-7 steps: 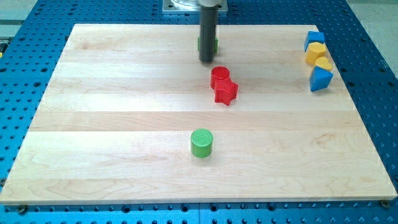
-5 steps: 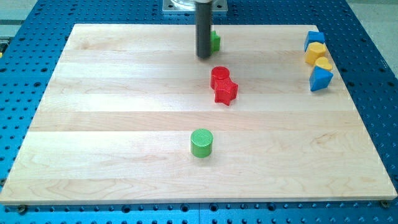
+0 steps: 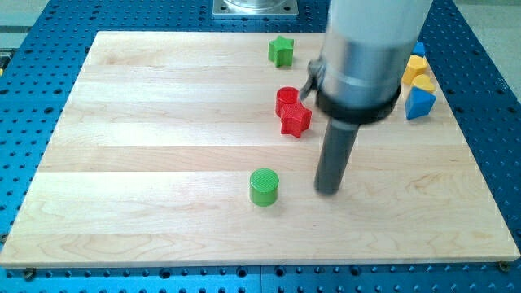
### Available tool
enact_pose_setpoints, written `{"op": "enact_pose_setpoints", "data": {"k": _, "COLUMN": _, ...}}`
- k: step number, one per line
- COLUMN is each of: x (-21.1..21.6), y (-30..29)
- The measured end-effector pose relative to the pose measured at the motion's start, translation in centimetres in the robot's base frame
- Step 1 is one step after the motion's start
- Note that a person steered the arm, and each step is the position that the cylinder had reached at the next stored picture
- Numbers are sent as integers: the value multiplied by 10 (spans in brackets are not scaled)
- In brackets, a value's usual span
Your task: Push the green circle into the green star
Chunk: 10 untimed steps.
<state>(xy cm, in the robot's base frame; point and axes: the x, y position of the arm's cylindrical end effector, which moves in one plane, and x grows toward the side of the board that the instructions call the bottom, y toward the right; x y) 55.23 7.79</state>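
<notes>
My tip is sweeping fast low over the wooden board, more than a circle's width from the green circle at its 3 o'clock, not touching. No fingers on this rig, just a bare rod, so nothing is opening or clamping. The green star is sitting well apart at 12 o'clock near the top edge. A red cylinder and red star are touching each other, lying near the direct path. Tip probably needs the circle's 6 o'clock side to push upward.

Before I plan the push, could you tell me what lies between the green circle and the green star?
In the camera view, bare board runs from the green circle to the green star; the red blocks sit just right of that line.
</notes>
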Motion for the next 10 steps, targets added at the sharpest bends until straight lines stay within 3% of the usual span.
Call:
{"op": "enact_pose_setpoints", "data": {"k": 1, "x": 29, "y": -43}}
{"op": "enact_pose_setpoints", "data": {"k": 3, "x": 18, "y": -117}}
{"op": "enact_pose_setpoints", "data": {"k": 5, "x": 53, "y": -64}}
{"op": "enact_pose_setpoints", "data": {"k": 6, "x": 41, "y": -39}}
{"op": "enact_pose_setpoints", "data": {"k": 9, "x": -81, "y": -67}}
{"op": "enact_pose_setpoints", "data": {"k": 10, "x": -23, "y": -64}}
